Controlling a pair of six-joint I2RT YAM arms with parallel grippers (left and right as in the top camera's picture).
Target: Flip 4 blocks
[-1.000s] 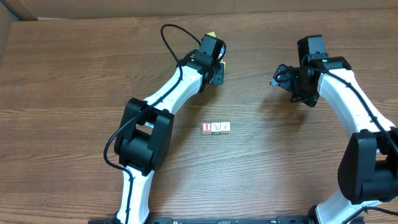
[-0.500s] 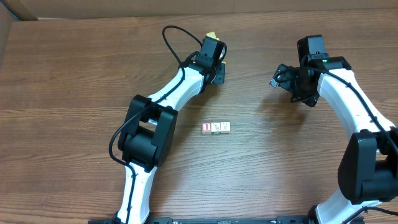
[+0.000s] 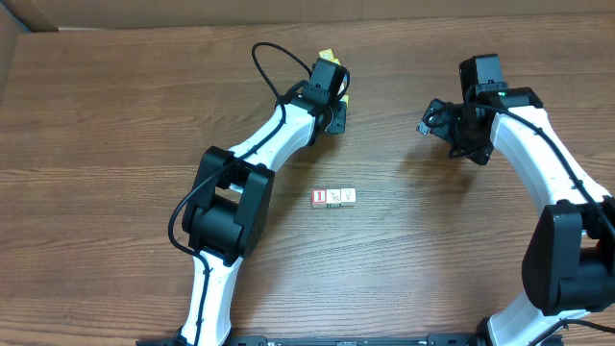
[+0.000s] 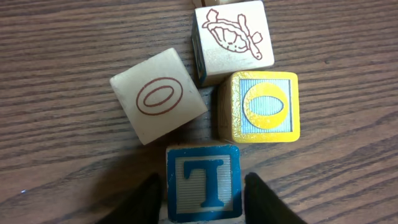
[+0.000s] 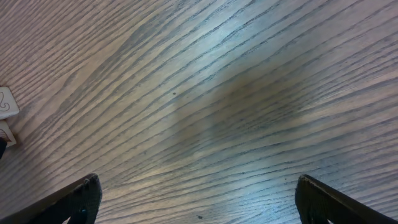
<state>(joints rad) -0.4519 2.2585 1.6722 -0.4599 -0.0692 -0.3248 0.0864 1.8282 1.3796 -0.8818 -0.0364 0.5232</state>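
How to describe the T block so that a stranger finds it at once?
On the wooden table, find the left claw. Four blocks cluster under it; the T block sits between its fingers. Only it shows a blue letter in a blue frame.

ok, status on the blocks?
Left fingers straddle T block, grip unclear. Right fingers open, empty. Cream O, yellow O crowd T block.

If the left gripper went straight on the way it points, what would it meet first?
Probably the blue T block, sitting between its fingers; whether they touch it is unclear.
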